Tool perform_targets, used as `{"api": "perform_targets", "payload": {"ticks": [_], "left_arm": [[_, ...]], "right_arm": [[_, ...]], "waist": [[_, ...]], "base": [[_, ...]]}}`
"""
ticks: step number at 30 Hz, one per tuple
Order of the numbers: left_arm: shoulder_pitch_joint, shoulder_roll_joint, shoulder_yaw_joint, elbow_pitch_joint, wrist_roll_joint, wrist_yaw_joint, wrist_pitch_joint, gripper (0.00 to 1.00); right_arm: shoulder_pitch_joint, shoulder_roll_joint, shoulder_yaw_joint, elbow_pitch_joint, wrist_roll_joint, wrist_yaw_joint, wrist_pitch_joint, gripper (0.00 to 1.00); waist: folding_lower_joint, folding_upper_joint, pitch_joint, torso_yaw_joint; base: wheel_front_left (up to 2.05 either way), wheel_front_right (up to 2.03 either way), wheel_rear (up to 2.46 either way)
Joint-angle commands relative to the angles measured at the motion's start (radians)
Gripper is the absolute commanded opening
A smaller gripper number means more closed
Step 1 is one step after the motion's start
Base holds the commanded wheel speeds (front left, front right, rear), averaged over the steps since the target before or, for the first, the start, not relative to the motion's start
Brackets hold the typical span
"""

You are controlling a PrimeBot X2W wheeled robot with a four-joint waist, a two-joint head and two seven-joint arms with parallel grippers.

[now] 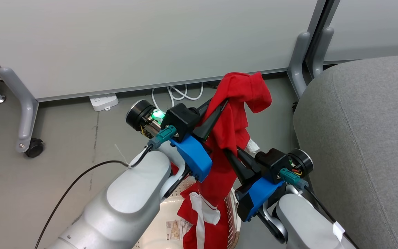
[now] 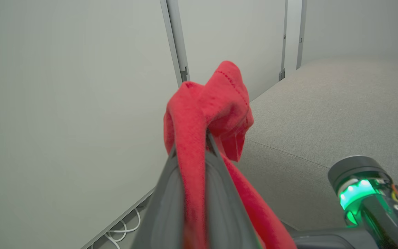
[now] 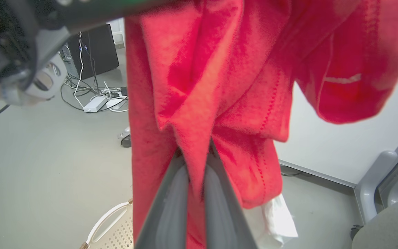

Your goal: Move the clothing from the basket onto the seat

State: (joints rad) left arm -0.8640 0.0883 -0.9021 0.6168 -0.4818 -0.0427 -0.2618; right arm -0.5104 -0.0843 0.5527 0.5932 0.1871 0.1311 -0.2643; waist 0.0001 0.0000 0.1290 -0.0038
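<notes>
Dark fingers of the left gripper (image 2: 192,145) rise right before its wrist camera, pressed together on a fold of the red clothing (image 2: 212,100), which bunches over their tips and drapes down toward 5 o'clock. In the head view the left gripper (image 1: 219,107) pinches the top of the cloth. The right gripper (image 1: 231,152), lower and toward 4 o'clock of it, is clamped on the same hanging length partway down. The right wrist view agrees: the right gripper (image 3: 195,152) has its fingers closed on a pleat of the clothing (image 3: 219,69), with no gap between them.

From these two holds the clothing (image 1: 230,128) hangs as a long red column with white trim. Its lower end reaches the basket (image 1: 152,224) at 6 o'clock of the head view. I cannot tell whether it is one garment or two. A white handle of the basket (image 3: 109,221) sits below the cloth in the right wrist view.

I judge this to be the lift-and-carry step: the cloth is mostly raised but not yet clear of the basket. The seat (image 1: 365,138) lies at 3 o'clock, close beside the right arm. The next move probably calls for opening the left gripper while the right one keeps hold of the cloth. The right arm would then carry it alone toward the seat at 3 o'clock.

Beyond them, a power strip (image 1: 104,101) and white cables (image 1: 178,93) lie on the floor at 11 to 12 o'clock.
</notes>
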Motion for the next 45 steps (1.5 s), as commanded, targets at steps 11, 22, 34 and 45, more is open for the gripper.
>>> {"api": "perform_targets", "payload": {"ticks": [11, 22, 34, 45], "left_arm": [[-0.010, 0.001, 0.019, -0.006, 0.017, 0.006, -0.004, 1.00], [0.003, 0.001, 0.030, -0.005, 0.026, 0.000, -0.004, 1.00], [0.016, 0.001, 0.033, 0.001, 0.029, -0.006, -0.004, 1.00], [0.001, 0.006, 0.018, -0.002, 0.034, -0.013, -0.004, 1.00]], "right_arm": [[-0.004, -0.006, -0.001, -0.010, 0.006, -0.001, 0.000, 0.00], [0.010, -0.011, -0.002, -0.015, 0.008, -0.001, 0.000, 0.00], [0.017, -0.036, -0.044, -0.039, 0.003, -0.001, 0.000, 0.00], [0.031, -0.051, -0.187, -0.109, -0.019, -0.001, 0.000, 0.00]], "waist": [[-0.0001, 0.0000, 0.004, 0.000], [-0.0001, 0.0000, 0.002, -0.004], [-0.0001, 0.0000, 0.020, -0.042], [-0.0001, 0.0000, 0.063, -0.144]], "base": [[0.00, 0.00, 0.00], [0.00, 0.00, 0.00], [0.00, 0.00, 0.00], [0.00, 0.00, 0.00]]}}
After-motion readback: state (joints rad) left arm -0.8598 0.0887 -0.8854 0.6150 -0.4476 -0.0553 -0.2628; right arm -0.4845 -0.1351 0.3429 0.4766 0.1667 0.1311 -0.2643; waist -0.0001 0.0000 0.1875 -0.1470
